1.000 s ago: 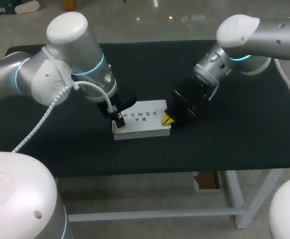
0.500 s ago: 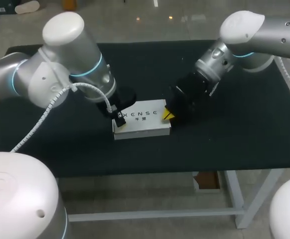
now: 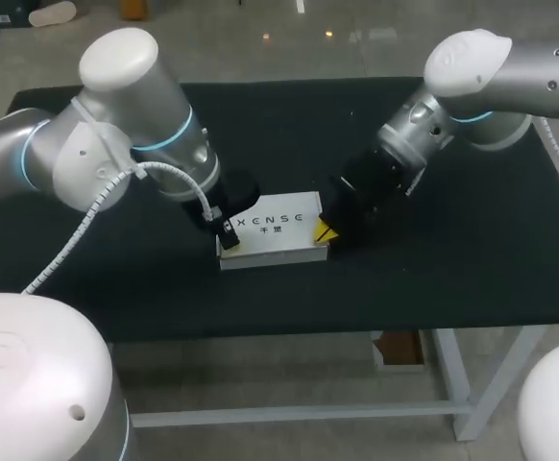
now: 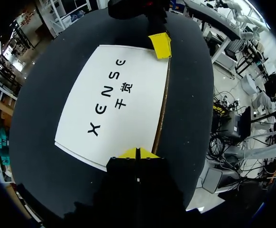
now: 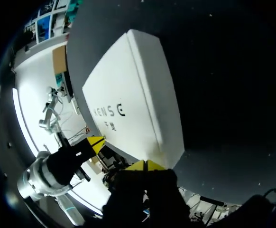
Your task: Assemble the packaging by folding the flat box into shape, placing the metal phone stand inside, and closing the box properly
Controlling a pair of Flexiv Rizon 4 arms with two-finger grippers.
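Note:
The white box (image 3: 272, 230) lies flat and closed on the black table, printed lid up. My left gripper (image 3: 230, 229) is shut, its yellow tips pressed against the box's left end. My right gripper (image 3: 324, 231) is shut at the box's right end. In the left wrist view the box (image 4: 114, 102) stretches ahead of my left gripper (image 4: 137, 153), with my right arm's yellow tip at its far end. In the right wrist view my right gripper (image 5: 145, 165) meets the near corner of the box (image 5: 133, 99). No metal phone stand is visible.
A black cover (image 3: 452, 269) spans the whole table. The box sits in the middle, a short way back from the front edge (image 3: 356, 329). Bare cover extends to both sides and behind the arms.
Both arms have shifted only slightly, and the right gripper bobbed a little at the box's right end. The box has not moved and both grippers stay shut.

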